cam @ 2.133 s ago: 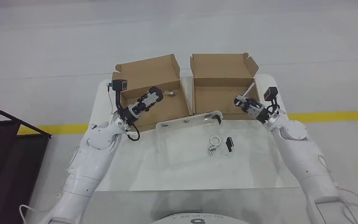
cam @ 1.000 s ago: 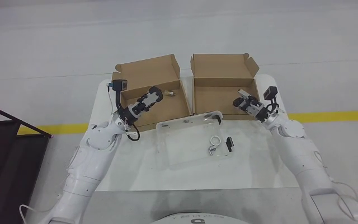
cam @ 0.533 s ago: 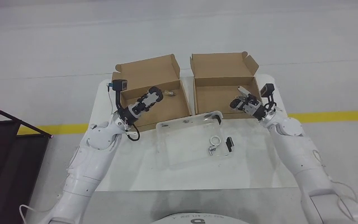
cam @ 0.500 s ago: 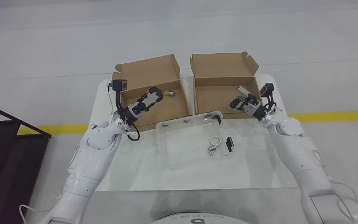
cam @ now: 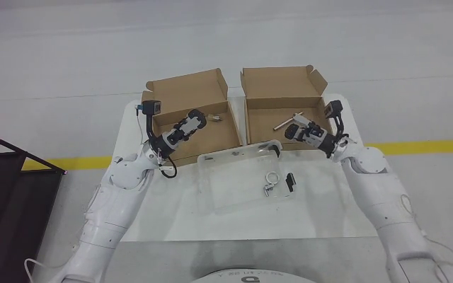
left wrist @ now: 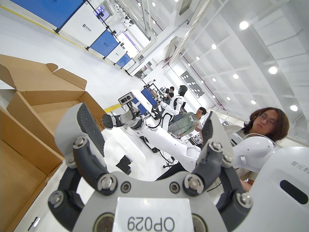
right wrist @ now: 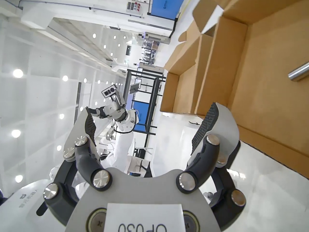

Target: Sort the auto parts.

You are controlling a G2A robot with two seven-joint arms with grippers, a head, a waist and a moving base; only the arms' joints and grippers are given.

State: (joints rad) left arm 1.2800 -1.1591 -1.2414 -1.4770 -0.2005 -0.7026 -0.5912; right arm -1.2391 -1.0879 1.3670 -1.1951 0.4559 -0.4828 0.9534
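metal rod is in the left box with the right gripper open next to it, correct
No. The top view shows the metal rod in the right box, not the left. The right gripper is open next to it, as you say.

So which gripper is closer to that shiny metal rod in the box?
Right. The right gripper hangs open just beside the metal rod lying in that box. The left gripper is over the other box.
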